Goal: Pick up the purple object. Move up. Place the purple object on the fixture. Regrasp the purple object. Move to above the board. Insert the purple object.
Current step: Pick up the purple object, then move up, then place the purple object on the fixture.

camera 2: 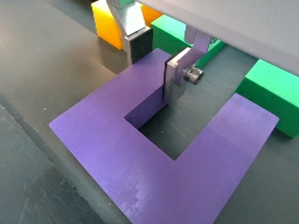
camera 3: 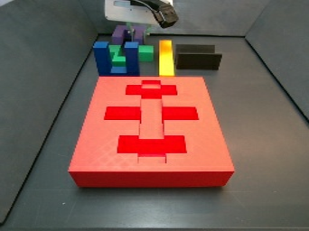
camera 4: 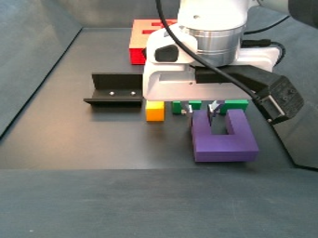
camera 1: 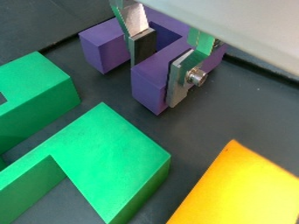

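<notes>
The purple object (camera 1: pixel 158 80) (camera 2: pixel 117 140) is a U-shaped block lying flat on the dark floor, also seen in the side views (camera 4: pixel 224 141) (camera 3: pixel 125 36). My gripper (camera 1: pixel 160 75) (camera 2: pixel 156 72) (camera 4: pixel 214 113) reaches down over it. One finger (camera 1: pixel 142 45) stands in the slot and the other finger (camera 1: pixel 181 79) is against the outer face, so one prong fills the gap between the pads. The fixture (camera 4: pixel 118 90) (camera 3: pixel 200 59) stands apart, beyond the yellow bar. The red board (camera 3: pixel 151 117) (camera 4: pixel 140 42) lies flat with its cutouts up.
Green blocks (camera 1: pixel 76 166) (camera 2: pixel 274 87) lie close beside the purple object. A yellow-orange bar (camera 1: pixel 239 188) (camera 3: pixel 167 56) (camera 4: pixel 154 112) stands between the blocks and the fixture. A blue block (camera 3: pixel 105 56) sits by the board's far edge. Grey walls enclose the floor.
</notes>
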